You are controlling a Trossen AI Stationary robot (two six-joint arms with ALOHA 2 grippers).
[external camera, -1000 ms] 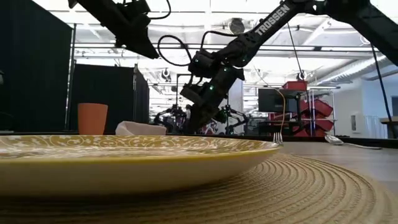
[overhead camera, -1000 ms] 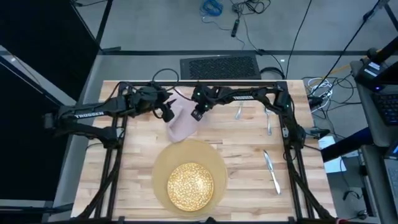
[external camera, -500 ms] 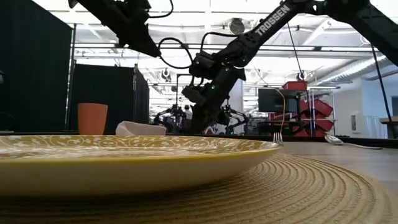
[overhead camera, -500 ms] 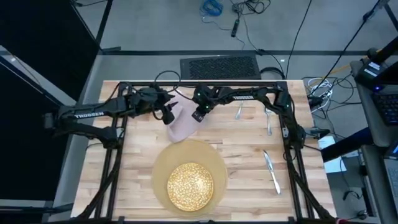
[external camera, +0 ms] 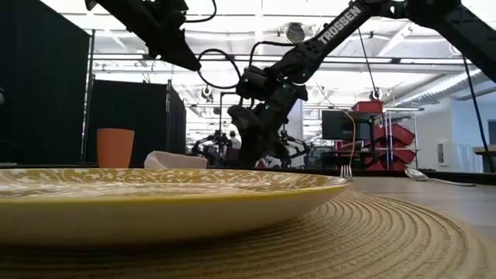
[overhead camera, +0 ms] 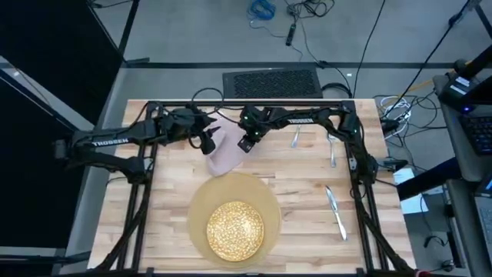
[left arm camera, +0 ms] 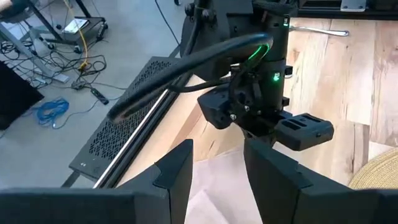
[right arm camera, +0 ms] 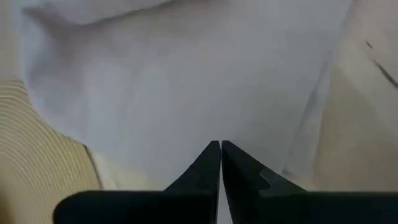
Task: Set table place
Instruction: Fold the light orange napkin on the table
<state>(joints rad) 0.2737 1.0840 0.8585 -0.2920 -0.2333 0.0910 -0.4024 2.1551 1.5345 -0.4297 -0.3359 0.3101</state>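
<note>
Both end effectors work the napkin (overhead camera: 227, 154): right end effector (right arm camera: 220, 149) pinched together on cloth, left end effector (left arm camera: 217, 168) apart. Uneven pulling could bunch it onto the mat (overhead camera: 196, 211).

Two dark fingertips (right arm camera: 231, 163) of the right gripper (right arm camera: 220, 147) press together over a pinkish-grey cloth napkin (right arm camera: 186, 74). Woven tan mat (right arm camera: 37, 143) shows beside it, pale wooden table (right arm camera: 367, 112) opposite.

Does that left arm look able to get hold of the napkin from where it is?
Probably yes. The left tool hangs open right above the napkin with nothing between, though the right tool, shut, is crowded close over the same cloth.
</note>
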